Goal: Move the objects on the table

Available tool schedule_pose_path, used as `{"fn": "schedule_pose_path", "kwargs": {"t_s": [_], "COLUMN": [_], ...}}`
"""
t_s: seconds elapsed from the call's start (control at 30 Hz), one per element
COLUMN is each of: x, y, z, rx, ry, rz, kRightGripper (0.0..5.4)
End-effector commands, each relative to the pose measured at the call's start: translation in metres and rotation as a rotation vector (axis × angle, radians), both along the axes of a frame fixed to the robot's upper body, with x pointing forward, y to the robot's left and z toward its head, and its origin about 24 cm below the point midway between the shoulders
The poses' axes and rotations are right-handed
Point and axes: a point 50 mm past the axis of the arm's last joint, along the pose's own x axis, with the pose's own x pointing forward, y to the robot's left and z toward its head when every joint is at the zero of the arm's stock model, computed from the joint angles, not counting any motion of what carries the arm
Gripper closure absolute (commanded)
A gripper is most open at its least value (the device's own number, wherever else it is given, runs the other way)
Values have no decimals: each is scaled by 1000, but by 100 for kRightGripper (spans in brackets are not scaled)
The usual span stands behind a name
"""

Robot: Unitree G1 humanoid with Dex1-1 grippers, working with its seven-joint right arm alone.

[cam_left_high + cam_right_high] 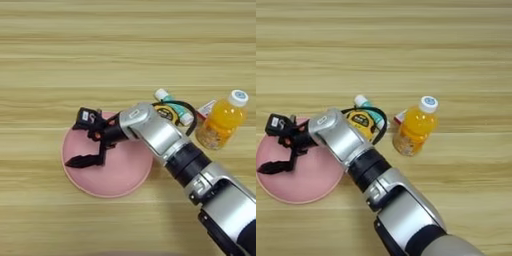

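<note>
While the jaws gape wide over the pink plate, neither eye view shows its whole rim.

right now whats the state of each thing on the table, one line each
pink plate: flat on the table, nothing lying on it
gripper: over the plate's left part, fingers spread, holding nothing
orange-juice bottle: capped, juice inside, apart from the plate
tape measure: right of the plate, partly hidden by the arm
glue stick: lying flat beside the tape measure
red-white packet: mostly hidden behind the bottle
</note>
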Motion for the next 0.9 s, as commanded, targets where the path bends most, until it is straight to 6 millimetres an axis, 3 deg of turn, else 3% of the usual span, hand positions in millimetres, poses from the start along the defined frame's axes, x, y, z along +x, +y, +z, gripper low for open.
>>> {"fn": "schedule_pose_path", "kwargs": {"t_s": [0.03,0.27,0.67,0.9], "x": [14,17,21,24], "y": [16,23,25,21], "z": [41,48,44,61], "rx": [99,146,142,218], "ry": [-155,-169,-171,-206], "rz": [11,-2,-7,-29], "kRightGripper": [3,3,3,3]}}
